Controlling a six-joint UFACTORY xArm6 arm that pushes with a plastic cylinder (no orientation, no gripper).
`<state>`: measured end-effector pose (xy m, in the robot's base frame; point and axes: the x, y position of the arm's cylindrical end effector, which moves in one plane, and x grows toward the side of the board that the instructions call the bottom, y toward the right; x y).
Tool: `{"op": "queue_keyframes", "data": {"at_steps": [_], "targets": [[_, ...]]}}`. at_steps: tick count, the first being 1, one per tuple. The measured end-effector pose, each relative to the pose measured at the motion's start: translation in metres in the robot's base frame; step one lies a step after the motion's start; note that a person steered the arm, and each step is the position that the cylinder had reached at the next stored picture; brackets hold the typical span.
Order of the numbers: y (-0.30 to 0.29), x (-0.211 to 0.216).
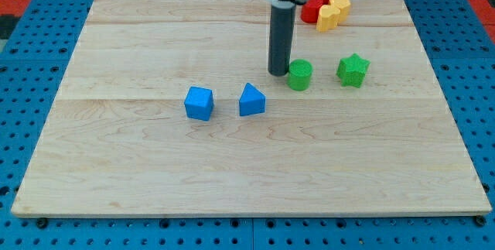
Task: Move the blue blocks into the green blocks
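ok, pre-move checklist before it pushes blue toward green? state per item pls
1. My tip visible on the board: ok.
2. Tip behind a blue block for a push toward green: not ok. It stands just left of the green cylinder, above and right of the blue triangular block.
3. Tip clear of the green cylinder: cannot tell; the two look nearly touching.
4. Both blue blocks free to slide: ok. The blue cube and the triangular block sit apart in open space.
5. Green targets close together: not ok. The green star lies right of the cylinder.
6. Red and yellow blocks out of the path: ok, clustered at the view's top.
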<state>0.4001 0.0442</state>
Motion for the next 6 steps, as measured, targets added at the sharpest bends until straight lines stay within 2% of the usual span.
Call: {"op": "queue_keyframes", "data": {"at_steps": [2, 4, 5, 6], "targets": [[0.056, 0.005], [0.027, 0.077], [-0.016, 0.087], [-0.092, 0.087]]}}
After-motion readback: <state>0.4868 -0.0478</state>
